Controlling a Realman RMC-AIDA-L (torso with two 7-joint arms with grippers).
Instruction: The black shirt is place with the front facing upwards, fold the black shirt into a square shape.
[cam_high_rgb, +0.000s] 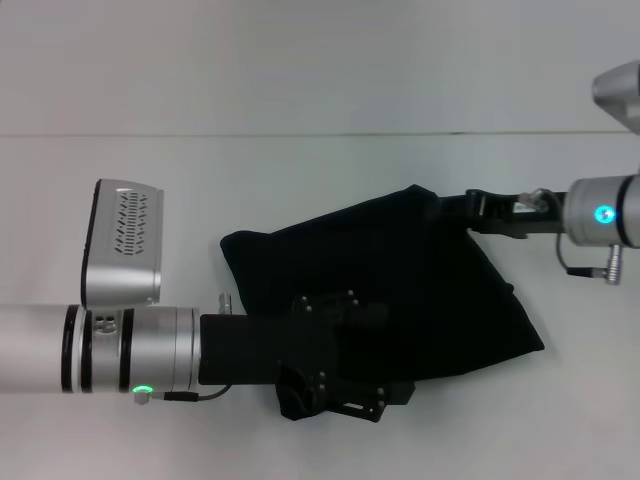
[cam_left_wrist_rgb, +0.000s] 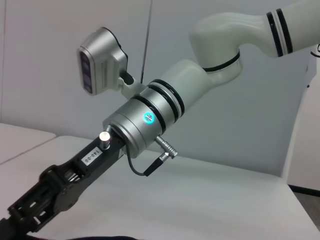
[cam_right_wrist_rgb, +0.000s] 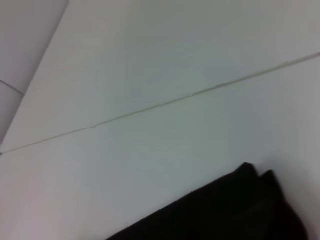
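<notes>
White table, matte and bare apart from a thin seam running across it beyond the shirt. The shirt lies mid-table as a crumpled, roughly folded dark mass, long axis running from my left to my right and dropping slightly toward me at the right end; no lettering or neck label shows, so I cannot say which face is up. Fabric is soft, limp and plain black, with rounded bulging edges rather than crisp creases; its outline is an irregular wedge, not yet a square. The left gripper sits over the shirt's near edge, reaching in from my left; its fingers are spread wide and hold no cloth. The right gripper is at the shirt's far right corner, where the fabric rises to a peak right at its tip. I judge it is still closing on that corner, but the fingers themselves are not resolvable. In the left wrist view the right gripper shows as a black skeletal frame under a silver wrist with a cyan light. The right wrist view shows only the shirt corner on the table. Both arms are at the cloth; the left is nearer the bulk, the right nearer the raised corner.
</notes>
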